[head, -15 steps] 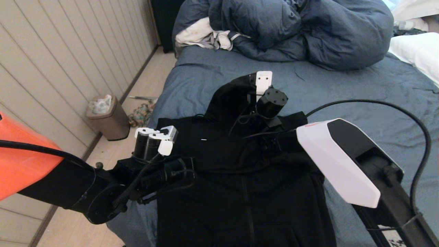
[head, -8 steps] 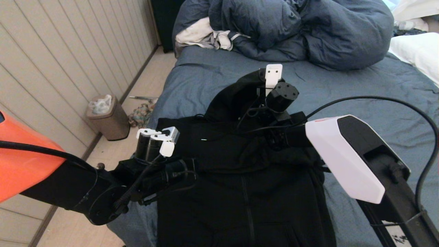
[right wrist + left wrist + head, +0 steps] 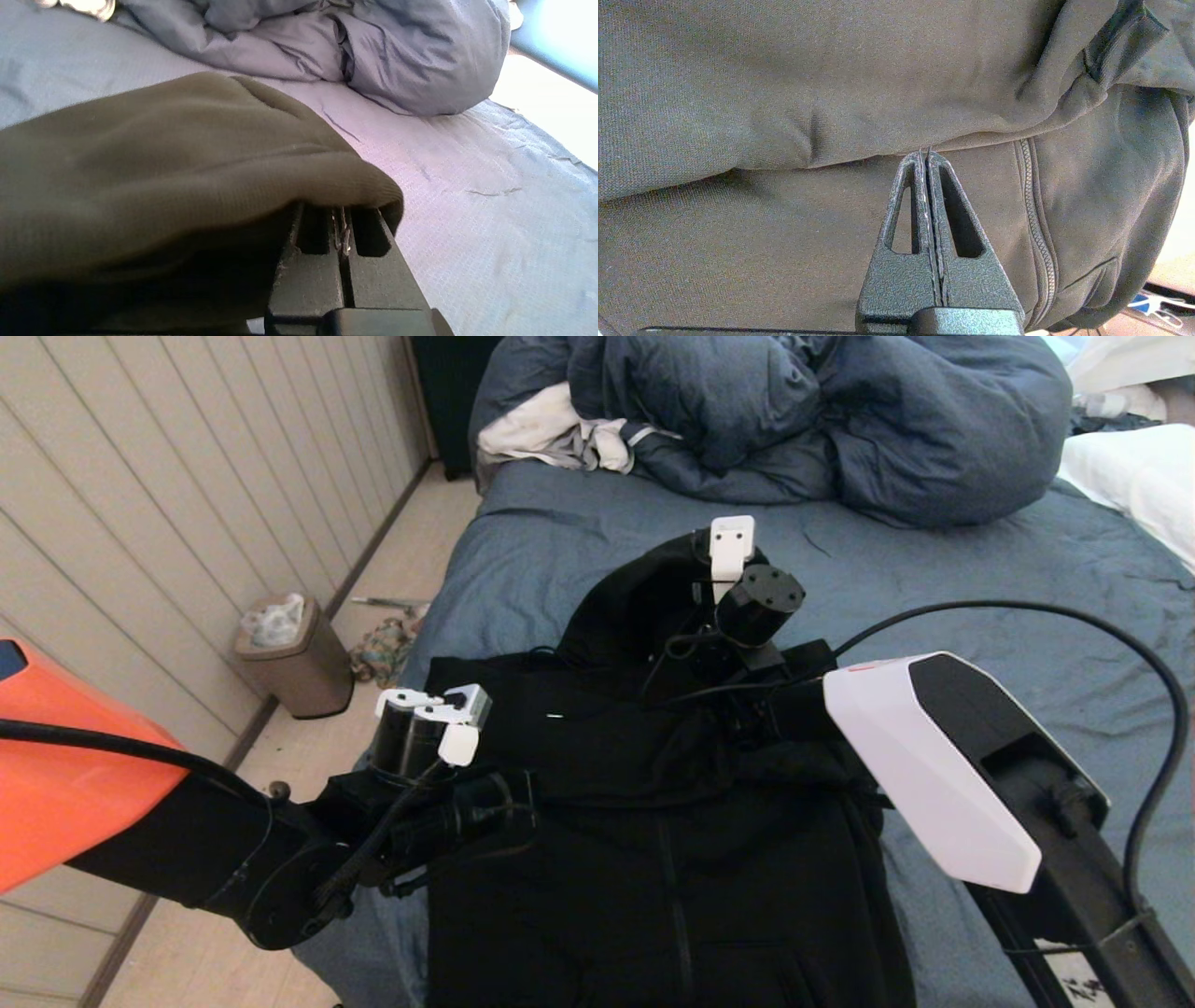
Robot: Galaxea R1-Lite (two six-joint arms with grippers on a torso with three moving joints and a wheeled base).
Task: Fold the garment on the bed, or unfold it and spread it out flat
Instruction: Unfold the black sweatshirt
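The black zip-front garment [image 3: 653, 859] lies front up on the near part of the bed [image 3: 980, 560], its hood [image 3: 625, 597] pointing away from me. My right gripper [image 3: 341, 210] is shut and pushed under the hood's edge. The fabric drapes over its tips and stands raised off the sheet. At the hoodie's left side my left gripper [image 3: 924, 151] is shut, with nothing visible between its fingers. Its tips touch the edge of a fold lying across the chest, beside the zip [image 3: 1034, 210].
A puffy blue-grey duvet [image 3: 822, 420] and a white and grey cloth [image 3: 560, 429] are heaped at the far end of the bed. White bedding [image 3: 1139, 476] lies at the right. A waste bin [image 3: 294, 658] stands on the floor by the panelled wall.
My right wrist shifted a little up and to the right with the hood over the gripper, then came partly back. The left arm has stayed put.
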